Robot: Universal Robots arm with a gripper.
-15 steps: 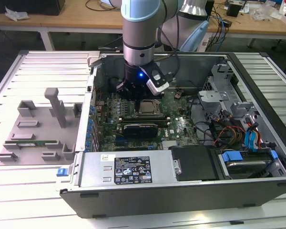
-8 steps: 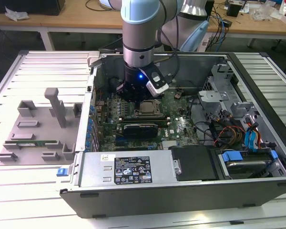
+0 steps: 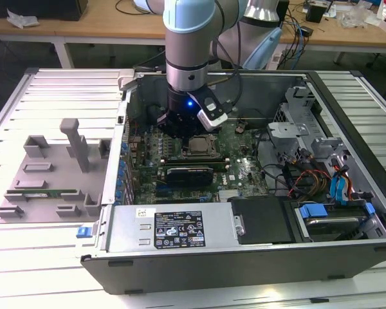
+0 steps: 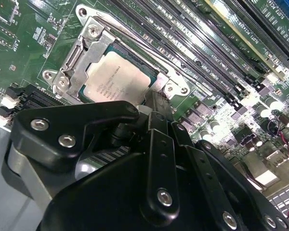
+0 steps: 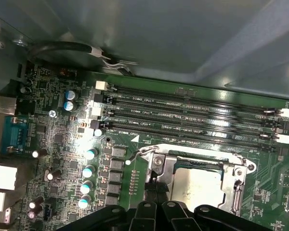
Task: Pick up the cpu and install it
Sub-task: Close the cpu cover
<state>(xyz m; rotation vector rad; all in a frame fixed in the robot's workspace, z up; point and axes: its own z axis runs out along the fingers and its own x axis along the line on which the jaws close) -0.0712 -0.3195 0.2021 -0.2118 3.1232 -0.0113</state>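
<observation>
Fingers [image 4: 159, 109] are read as drawn together into one narrow dark tip; nothing is seen clamped between them. The gripper [image 4: 158, 103] is found at the rim of the socket frame [image 4: 79, 53], just beside the cpu [image 4: 118, 77]. The cpu is seen lying flat inside that frame, shiny top up, and is judged seated. Being square, it offers no long axis. Whether the tip touches frame or chip cannot be told.

In the first wrist view the tip is met at the frame's edge, with the memory slots [image 5: 192, 113] laid out beyond the socket. In the exterior view the arm is seen upright over the motherboard [image 3: 244, 170] within the open computer case [image 3: 244, 257]. A grey tray [image 3: 45, 174] is noted well apart, on the exterior view's left.
</observation>
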